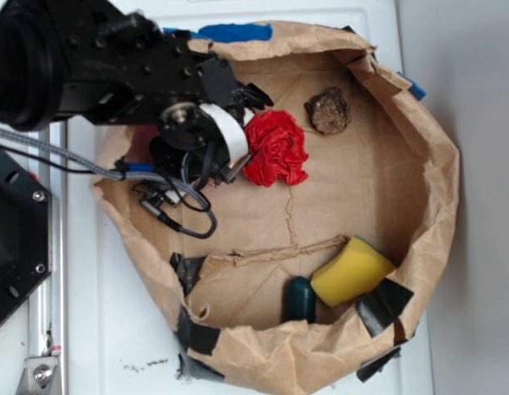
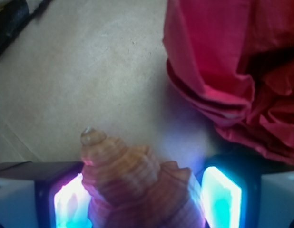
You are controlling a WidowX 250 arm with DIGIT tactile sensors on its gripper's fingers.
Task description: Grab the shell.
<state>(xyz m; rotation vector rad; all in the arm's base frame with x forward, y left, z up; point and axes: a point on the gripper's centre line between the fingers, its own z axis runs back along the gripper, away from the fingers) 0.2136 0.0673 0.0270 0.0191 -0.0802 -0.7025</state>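
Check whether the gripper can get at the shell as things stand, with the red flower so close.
Probably yes. In the wrist view the shell already lies between the jaws of the gripper, one lit pad on either side. The red flower sits ahead and to one side, not between them. The jaws are probably touching the shell.

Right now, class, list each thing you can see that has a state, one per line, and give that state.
shell: between the two lit fingers, tip pointing out past them; contact likely.
gripper: down inside the paper bowl, fingers either side of the shell; probably closed on it.
red flower: crumpled, lying beside the gripper.
rock: lying free.
yellow sponge: tilted against the paper bowl wall.
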